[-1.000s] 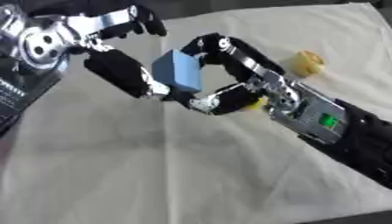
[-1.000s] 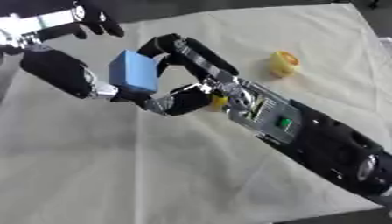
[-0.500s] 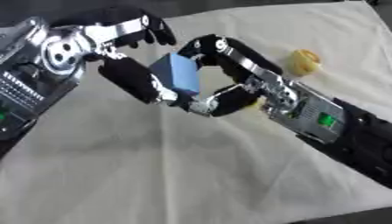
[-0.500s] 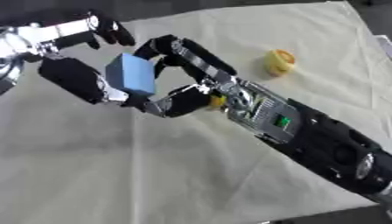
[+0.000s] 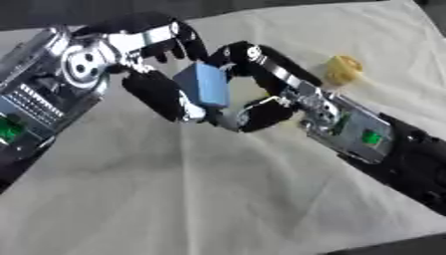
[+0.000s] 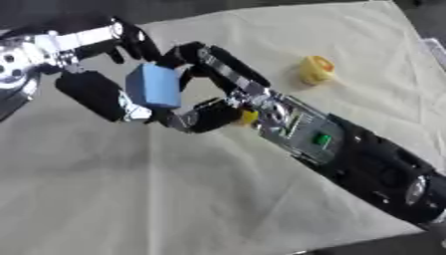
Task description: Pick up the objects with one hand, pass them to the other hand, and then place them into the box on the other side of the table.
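Left eye view shows you both hands meeting above the pale cloth [image 5: 218, 199] that covers the table. Your right hand [image 5: 261, 89] comes in from the lower right, and its fingers [image 5: 270, 62] are curled over the top of the blue block [image 5: 205, 85] while its thumb closes from below, so the block is pinched between them. Your left hand [image 5: 148, 60] reaches in from the upper left. Its fingers arch over the far side of the block and its broad black thumb [image 5: 159, 95] lies against the near left side, touching the block. So both hands have contact with the block, which is lifted off the cloth, tilted a little. A small yellow object [image 6: 315, 69] lies on the cloth beyond the right hand, near the far right part of the table, well apart from the block. You cannot see the box in either view.
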{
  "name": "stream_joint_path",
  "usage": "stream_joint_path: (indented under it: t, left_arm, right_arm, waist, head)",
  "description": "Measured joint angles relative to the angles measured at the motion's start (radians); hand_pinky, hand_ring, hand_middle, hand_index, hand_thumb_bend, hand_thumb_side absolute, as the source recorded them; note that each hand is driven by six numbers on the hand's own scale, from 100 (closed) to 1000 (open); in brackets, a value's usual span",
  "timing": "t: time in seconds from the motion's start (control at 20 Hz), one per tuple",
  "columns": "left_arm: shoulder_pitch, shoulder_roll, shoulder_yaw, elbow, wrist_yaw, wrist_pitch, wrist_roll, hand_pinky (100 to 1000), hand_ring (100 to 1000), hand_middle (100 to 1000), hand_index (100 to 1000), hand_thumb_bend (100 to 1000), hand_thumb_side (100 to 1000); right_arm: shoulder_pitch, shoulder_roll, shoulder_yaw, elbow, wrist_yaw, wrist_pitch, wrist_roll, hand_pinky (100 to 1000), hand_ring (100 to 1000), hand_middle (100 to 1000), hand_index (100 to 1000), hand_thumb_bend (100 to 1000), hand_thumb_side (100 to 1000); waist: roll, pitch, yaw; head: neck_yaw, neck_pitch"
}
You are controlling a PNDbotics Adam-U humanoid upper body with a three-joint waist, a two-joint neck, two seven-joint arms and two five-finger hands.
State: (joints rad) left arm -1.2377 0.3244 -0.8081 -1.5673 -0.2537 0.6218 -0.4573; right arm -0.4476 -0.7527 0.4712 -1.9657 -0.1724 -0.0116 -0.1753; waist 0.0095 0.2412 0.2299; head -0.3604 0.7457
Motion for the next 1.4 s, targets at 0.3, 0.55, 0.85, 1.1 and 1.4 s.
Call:
stream_joint_path:
  t: [0.3,0.55,0.85,1.1,1.4]
  left_arm:
    - [0.0,0.0,-0.002,-0.003,0.014,0.01,0.025,760,726,553,610,100,100]
    - [0.0,0.001,-0.003,-0.014,0.025,0.026,0.042,743,691,513,570,100,100]
    - [0.003,0.005,-0.005,-0.026,0.033,0.05,0.048,733,664,494,551,232,100]
    - [0.003,0.015,-0.008,-0.032,0.032,0.062,0.039,734,658,494,551,282,100]
    - [0.003,0.029,-0.007,-0.034,0.023,0.061,0.023,739,664,518,579,334,100]
  right_arm:
    - [0.0,0.0,0.0,0.0,0.0,0.003,-0.001,558,747,502,607,108,100]
    - [0.0,0.0,-0.001,0.0,0.001,0.006,0.001,562,751,512,614,150,100]
    - [0.0,0.0,-0.001,0.0,0.023,0.016,0.018,590,771,547,665,440,100]
    - [0.001,0.0,-0.009,-0.001,0.069,0.026,0.052,640,809,615,749,566,100]
    - [0.015,-0.001,-0.013,-0.007,0.161,0.004,0.081,678,857,689,845,683,100]
  waist:
    - [0.0,0.0,0.001]
    - [0.0,0.0,0.001]
    - [0.0,0.0,0.0]
    - [0.0,0.0,-0.001]
    - [0.0,-0.001,-0.003]
  head:
    - [-0.001,0.0]
    - [-0.002,0.0]
    - [-0.001,0.0]
    - [0.001,0.001]
    - [0.002,0.009]
